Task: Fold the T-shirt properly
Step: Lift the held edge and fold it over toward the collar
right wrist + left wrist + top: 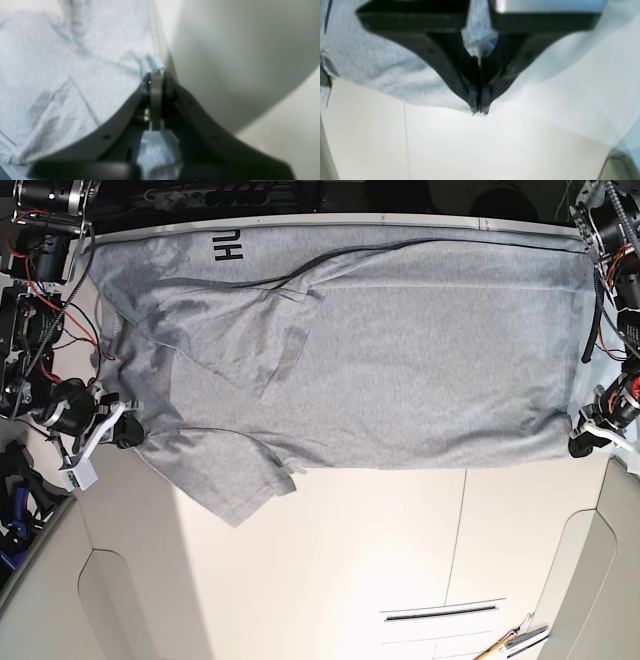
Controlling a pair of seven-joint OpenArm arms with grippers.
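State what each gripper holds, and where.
Both hold the T-shirt at its near edge: left gripper at one end, right gripper at the other.

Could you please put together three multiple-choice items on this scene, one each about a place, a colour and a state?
1. Where in the base view is the black lettering?
A. near the upper edge of the T-shirt
B. on the lower sleeve
C. beside the left hand

2. What colour is the T-shirt?
A. red
B. grey
C. black

3. What state is the left hand in?
A. wide open
B. shut on T-shirt
C. off the table

Answers: A, the letters lie near the top of the cloth; B, grey throughout; B, cloth sits between its closed fingers.
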